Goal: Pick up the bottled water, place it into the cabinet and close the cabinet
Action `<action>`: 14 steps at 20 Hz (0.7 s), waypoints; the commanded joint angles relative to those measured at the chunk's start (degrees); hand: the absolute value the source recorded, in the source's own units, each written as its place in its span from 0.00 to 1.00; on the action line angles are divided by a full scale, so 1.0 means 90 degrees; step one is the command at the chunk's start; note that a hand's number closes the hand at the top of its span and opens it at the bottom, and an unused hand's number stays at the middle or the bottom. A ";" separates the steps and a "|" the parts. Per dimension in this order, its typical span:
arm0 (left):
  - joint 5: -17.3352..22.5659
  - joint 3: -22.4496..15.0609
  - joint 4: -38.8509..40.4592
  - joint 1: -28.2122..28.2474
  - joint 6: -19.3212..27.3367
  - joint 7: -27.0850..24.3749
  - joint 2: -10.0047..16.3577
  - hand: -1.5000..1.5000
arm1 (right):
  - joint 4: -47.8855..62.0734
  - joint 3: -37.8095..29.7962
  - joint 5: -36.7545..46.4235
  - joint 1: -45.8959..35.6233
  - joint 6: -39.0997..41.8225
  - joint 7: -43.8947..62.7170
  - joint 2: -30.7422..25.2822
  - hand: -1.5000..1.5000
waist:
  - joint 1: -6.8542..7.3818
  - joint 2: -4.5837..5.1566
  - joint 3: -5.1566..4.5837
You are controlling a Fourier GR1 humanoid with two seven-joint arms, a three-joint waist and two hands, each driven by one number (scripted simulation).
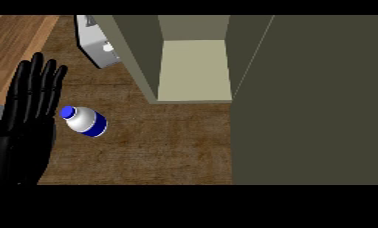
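1. The bottle (pixel 86 121) is white with a blue cap and a blue band round its lower part; any writing on the band is too small to read
2. It is on the wooden counter (pixel 170 147), left of and nearer than the cabinet, cap toward the far left; whether it stands or lies I cannot tell
3. The left hand (pixel 26 122) shows at the left edge, flat open, fingers straight and pointing far, holding nothing; the bottle is just beside it on the right, and I cannot tell if they touch
4. The cabinet (pixel 137 54) is olive-grey and open, with a pale shelf (pixel 193 69) inside
5. Its left wall lies between the bottle and the shelf
6. The door (pixel 310 102) fills the right side as a broad dark panel from far to near
7. A white box (pixel 100 47) stands far left, partly hidden behind the cabinet's left wall; no marks on it can be read
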 commanded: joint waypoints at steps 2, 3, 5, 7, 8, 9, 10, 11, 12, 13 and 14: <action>0.1062 0.0895 -0.0176 0.0085 -0.0728 -0.0021 0.0581 0.00 | -0.0641 -0.0135 -0.0275 0.0246 0.0233 0.0369 -0.0104 0.00 | 0.0077 0.0033 0.0011; 0.1598 0.1392 0.0202 0.0222 -0.1181 -0.0552 0.0881 0.00 | -0.0182 -0.0073 -0.0110 0.0429 0.0176 -0.0177 0.0063 0.00 | 0.0091 0.0039 0.0009; 0.2133 0.1983 0.0709 0.0310 -0.1694 -0.1008 0.1238 0.00 | -0.0896 0.0456 0.0272 0.0574 -0.0053 0.0358 0.0241 0.00 | 0.0090 0.0032 0.0000; 0.2909 0.1644 0.1047 0.0408 -0.1768 -0.0140 0.0946 0.00 | -0.0653 0.0805 -0.0498 0.0811 0.0815 0.0335 -0.0005 0.00 | 0.0107 0.0038 -0.0008; 0.3260 0.1850 0.0894 0.0372 -0.1841 0.0210 0.1169 0.00 | -0.0982 0.0859 -0.0494 0.0953 0.0832 0.0525 -0.0058 0.00 | 0.0088 0.0012 0.0002; 0.3602 0.1900 0.0712 0.0862 -0.2067 0.0270 0.1159 0.00 | -0.1281 0.0981 -0.0499 0.1118 0.0713 0.0630 0.0074 0.00 | 0.0143 -0.0013 0.0002; 0.3895 0.2188 0.0755 0.0610 -0.2064 0.0449 0.1398 0.00 | -0.1167 0.1030 -0.0502 0.1036 0.0783 0.0669 0.0030 0.00 | 0.0124 0.0017 0.0009; 0.4268 0.2449 0.0841 0.0745 -0.2216 0.0540 0.1565 0.00 | -0.1322 0.1216 -0.0455 0.1389 0.0830 0.0491 0.0102 0.00 | 0.0111 0.0011 0.0010; 0.4312 0.2399 0.0621 0.1074 -0.2392 0.0504 0.1524 0.00 | -0.1899 0.1236 -0.0467 0.1670 0.0840 0.0765 0.0003 0.00 | 0.0091 0.0004 0.0010; 0.4271 0.2248 0.0595 0.0656 -0.1999 0.0868 0.1483 0.00 | -0.1617 0.1574 -0.0188 0.1244 0.0682 0.0934 0.0192 0.00 | 0.0093 0.0028 0.0012; 0.4758 0.2812 0.0692 0.1165 -0.2583 0.0643 0.1774 0.00 | -0.1978 0.1242 -0.0573 0.1858 0.0911 0.0693 0.0012 0.00 | 0.0092 0.0015 0.0012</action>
